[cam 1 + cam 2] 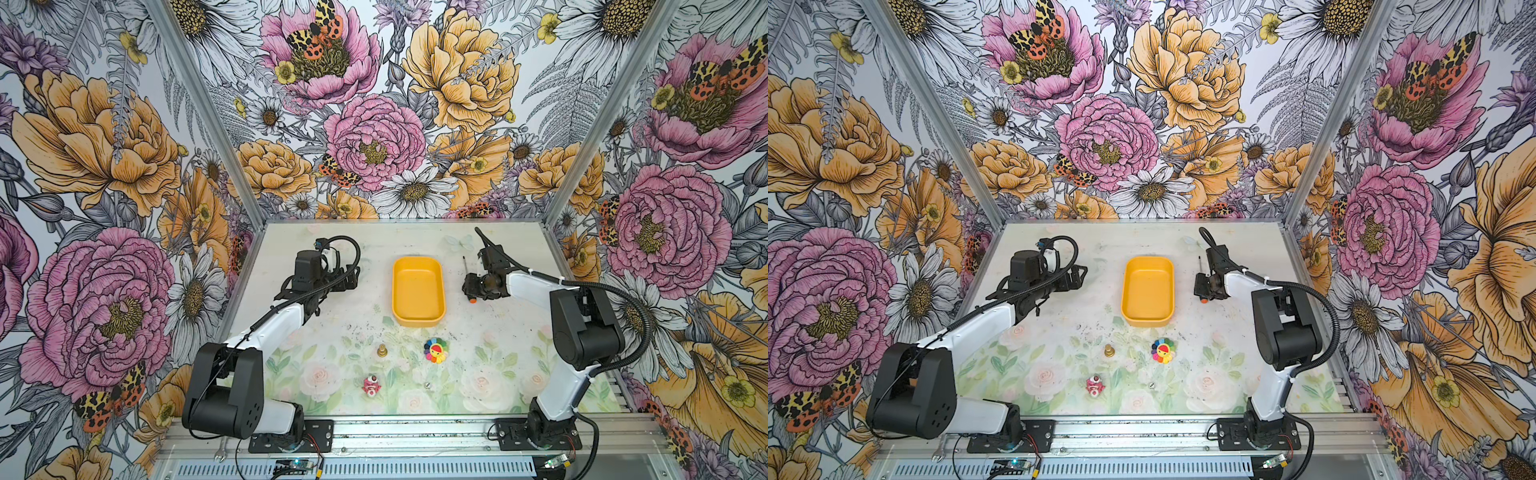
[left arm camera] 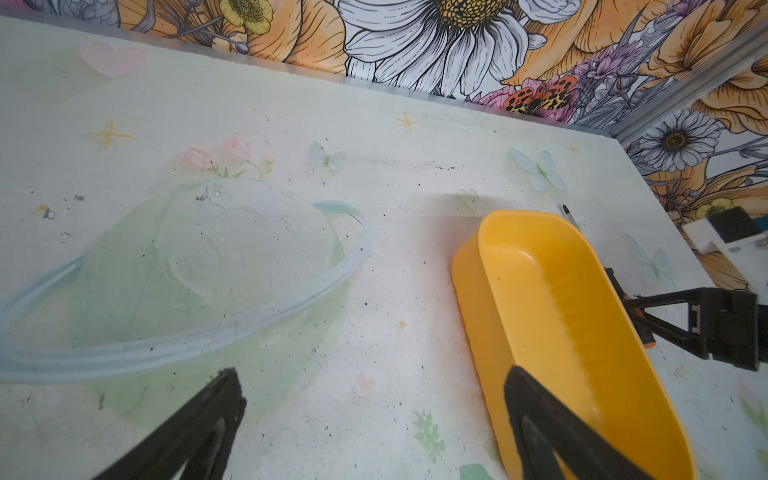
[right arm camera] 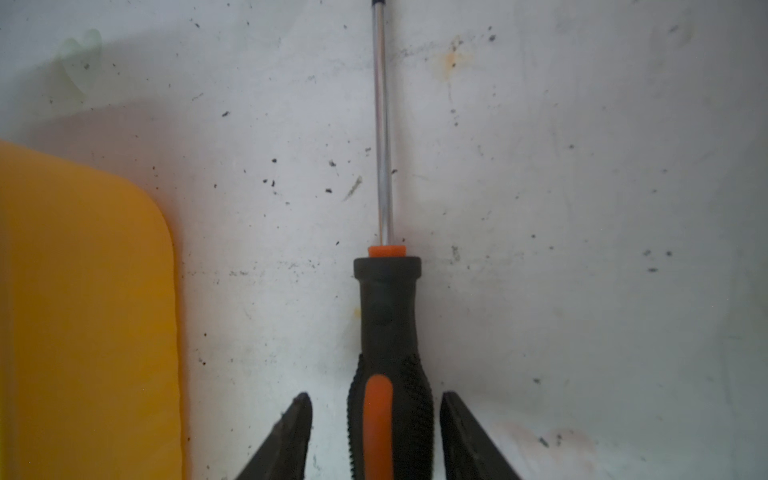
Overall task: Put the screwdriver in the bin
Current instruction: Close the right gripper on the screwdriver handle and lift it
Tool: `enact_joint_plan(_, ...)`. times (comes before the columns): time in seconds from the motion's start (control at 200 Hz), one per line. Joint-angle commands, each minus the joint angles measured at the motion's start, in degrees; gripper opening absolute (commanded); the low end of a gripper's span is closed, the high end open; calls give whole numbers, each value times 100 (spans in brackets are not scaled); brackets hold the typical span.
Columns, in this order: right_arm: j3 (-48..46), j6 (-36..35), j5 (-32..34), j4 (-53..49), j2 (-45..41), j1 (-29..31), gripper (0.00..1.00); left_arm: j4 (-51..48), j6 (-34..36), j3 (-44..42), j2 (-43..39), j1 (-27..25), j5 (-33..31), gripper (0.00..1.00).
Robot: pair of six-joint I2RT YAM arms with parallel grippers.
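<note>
The counter (image 1: pixel 332 257) is a pale floral print, pretty scuffed and speckled with dark grit. Toward the back sits a yellow-orange bin (image 1: pixel 418 291), with a black-and-orange screwdriver (image 3: pixel 388 311) lying flat just beside it on the right. Closer to the front, well apart from those, there's a little brass piece (image 1: pixel 382 351), a rainbow flower toy (image 1: pixel 435 350), a pink figurine (image 1: pixel 370 385) and a tiny white die (image 1: pixel 427 386).

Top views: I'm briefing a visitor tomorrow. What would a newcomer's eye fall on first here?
The loud floral wallpaper on all three walls hits first. Next comes the bright yellow bin, empty, in the middle of the table. Right of it in both top views, the right gripper straddles the screwdriver, jaws open either side of its black handle.
</note>
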Motion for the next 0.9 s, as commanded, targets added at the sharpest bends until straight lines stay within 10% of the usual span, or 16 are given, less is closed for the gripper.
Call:
enact_joint_plan(0.0,153,-76,170,-151,120,62,51,-207,-150,138,0,-23,190,99)
enact_joint_plan(0.896,970,-493,608,-1158,763,110,36,-1342,-219,927,530,-60,339,99)
